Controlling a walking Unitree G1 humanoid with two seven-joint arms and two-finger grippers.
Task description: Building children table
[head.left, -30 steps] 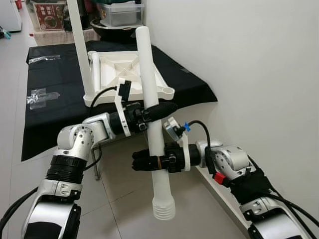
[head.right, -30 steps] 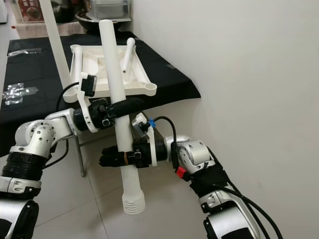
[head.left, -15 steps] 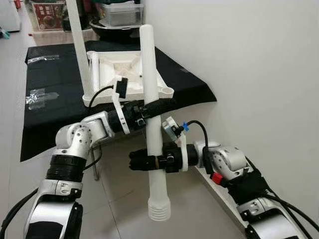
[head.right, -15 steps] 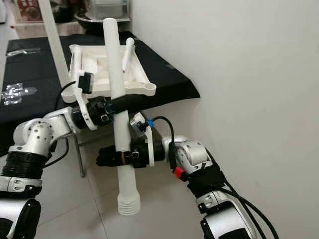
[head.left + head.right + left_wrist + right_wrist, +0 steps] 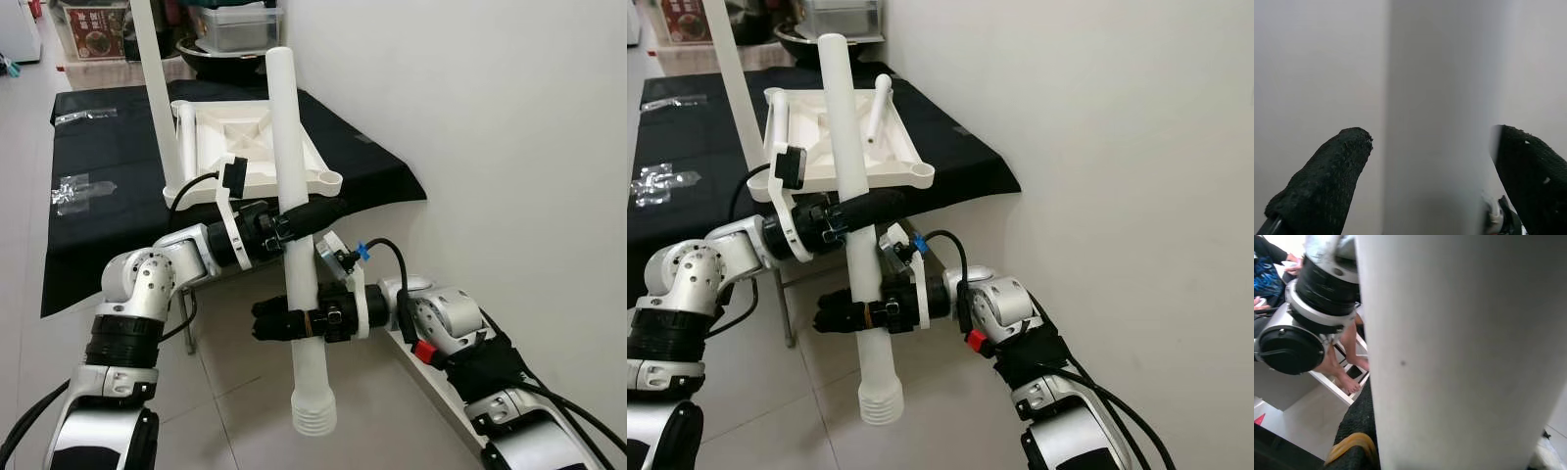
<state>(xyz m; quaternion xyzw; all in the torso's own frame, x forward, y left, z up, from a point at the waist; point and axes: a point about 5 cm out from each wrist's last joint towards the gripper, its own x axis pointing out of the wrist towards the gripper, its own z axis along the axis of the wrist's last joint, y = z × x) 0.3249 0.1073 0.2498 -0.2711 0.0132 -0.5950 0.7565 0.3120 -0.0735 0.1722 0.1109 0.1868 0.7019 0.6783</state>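
While both grippers clasp the near-upright table leg [image 5: 294, 235], arms reaching in from either side.

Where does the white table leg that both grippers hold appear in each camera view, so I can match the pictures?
Left eye view: white table leg upright at centre, threaded end down.
Right eye view: left of centre.
Left wrist view: pale blurred column between the fingertips.
Right wrist view: broad white surface.
Shared landmark: upturned tabletop on the black cloth.

Four white legs [image 5: 290, 215], one tabletop [image 5: 257, 147], two end effectors [image 5: 312, 217].
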